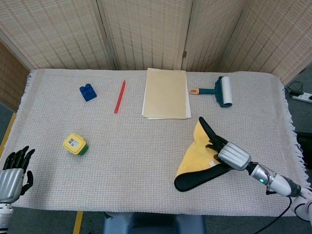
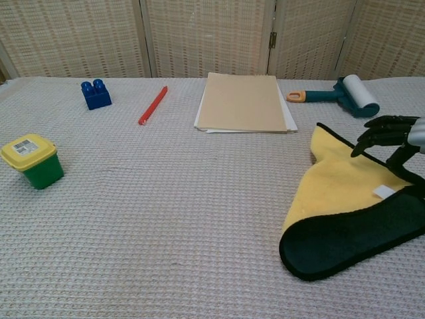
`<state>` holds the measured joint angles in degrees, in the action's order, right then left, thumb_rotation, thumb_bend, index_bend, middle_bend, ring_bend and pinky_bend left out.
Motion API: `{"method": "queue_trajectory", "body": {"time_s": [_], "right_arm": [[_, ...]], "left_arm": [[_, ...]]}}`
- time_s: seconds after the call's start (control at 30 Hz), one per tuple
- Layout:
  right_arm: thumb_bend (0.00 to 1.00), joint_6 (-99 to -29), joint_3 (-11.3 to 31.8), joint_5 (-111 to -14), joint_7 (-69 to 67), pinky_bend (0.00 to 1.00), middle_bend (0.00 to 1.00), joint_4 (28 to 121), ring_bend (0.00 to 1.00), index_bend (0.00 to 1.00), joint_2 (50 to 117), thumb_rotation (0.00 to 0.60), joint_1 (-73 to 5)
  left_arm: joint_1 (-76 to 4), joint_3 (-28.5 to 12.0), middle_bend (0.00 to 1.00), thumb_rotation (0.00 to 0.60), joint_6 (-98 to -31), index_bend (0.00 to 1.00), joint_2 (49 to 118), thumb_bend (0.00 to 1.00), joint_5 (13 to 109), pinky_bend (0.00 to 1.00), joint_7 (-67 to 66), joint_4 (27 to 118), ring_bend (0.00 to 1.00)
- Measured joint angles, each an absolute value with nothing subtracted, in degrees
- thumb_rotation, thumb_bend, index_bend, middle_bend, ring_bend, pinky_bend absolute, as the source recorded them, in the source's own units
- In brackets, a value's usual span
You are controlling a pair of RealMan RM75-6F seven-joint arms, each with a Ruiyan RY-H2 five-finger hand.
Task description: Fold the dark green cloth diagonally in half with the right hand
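The cloth lies at the table's front right, partly turned over. Its yellow underside faces up, and a rolled dark green fold runs along its near edge. My right hand sits at the cloth's right side, its dark fingers curled on the lifted black-trimmed edge, which it holds. In the chest view only the fingers of this hand show, at the right border above the cloth. My left hand hangs off the table's front left corner, fingers apart and holding nothing.
A tan folder lies at the back centre, just beyond the cloth. To its right is a teal lint roller. A red pen and a blue brick lie back left. A yellow-and-green tub stands front left.
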<state>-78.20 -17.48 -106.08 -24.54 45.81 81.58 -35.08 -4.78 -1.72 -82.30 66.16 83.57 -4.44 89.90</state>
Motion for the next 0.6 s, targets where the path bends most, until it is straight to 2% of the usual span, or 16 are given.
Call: {"method": "queue_trajectory", "body": {"time_s": [0.6], "right_arm": [[0.46, -73.14, -18.27, -106.82, -27.64, 0.00, 0.21, 38.15, 0.12, 0.76, 84.05, 0.600, -32.79]], "left_arm": [[-5.13, -1.58, 0.01, 0.600, -81.61, 0.00, 66.45, 0.82, 83.12, 0.00, -4.73, 89.71, 0.00]]}}
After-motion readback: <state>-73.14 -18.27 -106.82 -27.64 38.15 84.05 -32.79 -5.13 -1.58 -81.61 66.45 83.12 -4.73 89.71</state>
